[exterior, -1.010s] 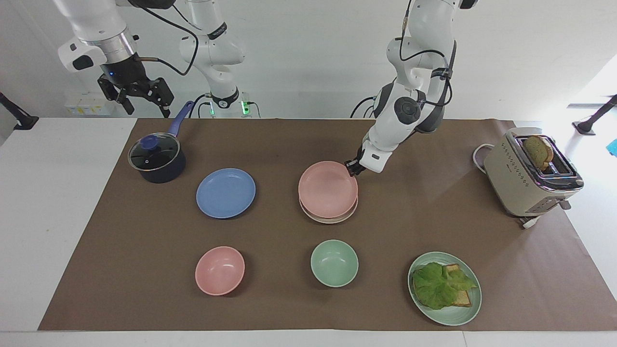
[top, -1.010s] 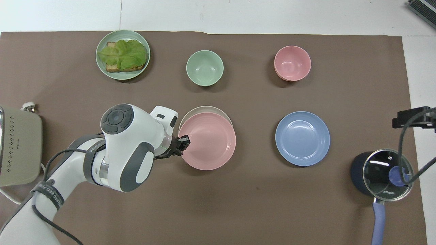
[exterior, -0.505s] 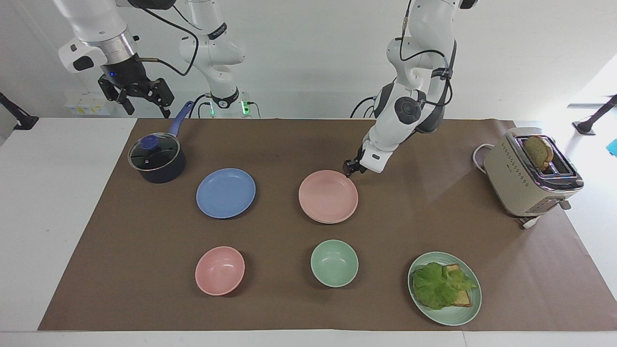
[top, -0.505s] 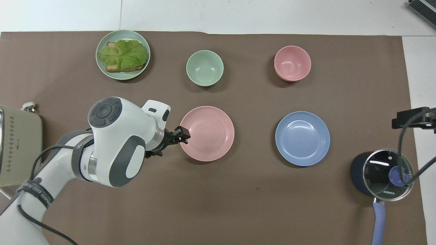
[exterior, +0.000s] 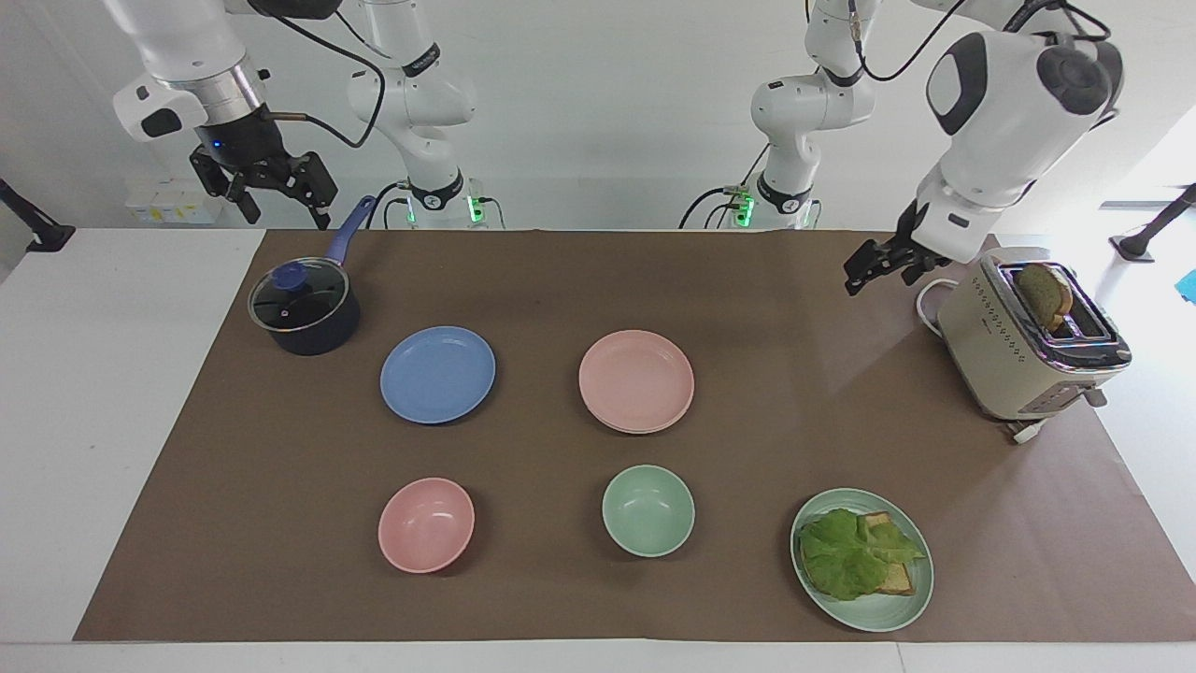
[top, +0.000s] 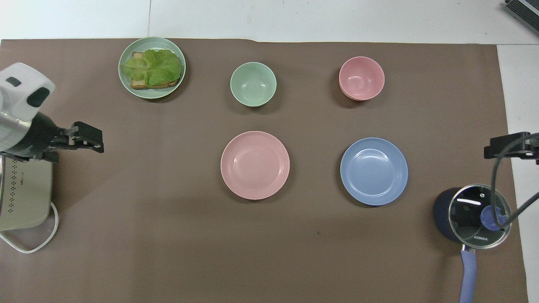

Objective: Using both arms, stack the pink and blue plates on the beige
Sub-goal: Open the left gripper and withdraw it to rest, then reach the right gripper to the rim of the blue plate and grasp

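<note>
The pink plate lies flat on the beige plate, which shows only as a thin pale rim under it, at the mat's middle. Beside the stack, toward the right arm's end, the blue plate lies alone on the mat. My left gripper hangs open and empty in the air beside the toaster, well apart from the stack. Above the mat's corner near the pot, my right gripper waits, open and empty.
A dark pot with a glass lid stands near the right arm. A beige toaster holding bread stands at the left arm's end. Farther from the robots sit a pink bowl, a green bowl and a green plate with lettuce and bread.
My left gripper let go of the pink plate, which settled flat onto the beige one. The left arm then rose and swung away to the toaster. The right arm stayed put.
</note>
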### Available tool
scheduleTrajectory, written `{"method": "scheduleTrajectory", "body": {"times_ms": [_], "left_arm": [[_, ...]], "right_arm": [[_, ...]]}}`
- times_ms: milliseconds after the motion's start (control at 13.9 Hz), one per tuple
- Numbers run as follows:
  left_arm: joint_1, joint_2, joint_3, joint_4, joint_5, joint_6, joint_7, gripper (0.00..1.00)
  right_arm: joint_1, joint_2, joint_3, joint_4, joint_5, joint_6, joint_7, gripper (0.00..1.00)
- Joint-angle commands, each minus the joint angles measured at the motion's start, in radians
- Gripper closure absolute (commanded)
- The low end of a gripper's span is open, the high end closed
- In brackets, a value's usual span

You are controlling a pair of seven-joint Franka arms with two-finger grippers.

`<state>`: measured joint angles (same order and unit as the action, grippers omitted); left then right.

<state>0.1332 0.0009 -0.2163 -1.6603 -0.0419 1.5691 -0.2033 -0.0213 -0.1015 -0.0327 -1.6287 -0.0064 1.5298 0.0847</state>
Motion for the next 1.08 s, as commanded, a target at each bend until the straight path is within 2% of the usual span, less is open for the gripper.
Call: {"method": "scheduleTrajectory", "body": {"times_ms": [0,216,433,577,793,1010], "left_arm": [[0.035,0.021,-0.008,0.120,0.060,-0.105,0.123,0.00],[0.036,0.013,-0.011,0.166,0.086,-0.142,0.174,0.00],[0.036,-0.039,-0.017,0.163,0.070,-0.133,0.171,0.00],[0.040,-0.042,-0.012,0.160,0.070,-0.135,0.168,0.00],[0.043,-0.042,-0.012,0.160,0.070,-0.136,0.170,0.00],[0.043,-0.042,-0.012,0.160,0.070,-0.136,0.170,0.00]], "right_arm": [[-0.011,-0.036,0.004,-0.074,0.014,0.045,-0.031,0.00],[-0.008,-0.087,0.004,-0.241,0.013,0.173,-0.030,0.00],[-0.011,-0.083,0.004,-0.377,0.013,0.315,-0.043,0.00],[-0.011,-0.070,0.004,-0.514,0.013,0.477,-0.074,0.00],[-0.017,0.015,0.004,-0.634,0.013,0.715,-0.112,0.00],[-0.017,0.146,0.004,-0.645,0.013,0.860,-0.123,0.03]]}}
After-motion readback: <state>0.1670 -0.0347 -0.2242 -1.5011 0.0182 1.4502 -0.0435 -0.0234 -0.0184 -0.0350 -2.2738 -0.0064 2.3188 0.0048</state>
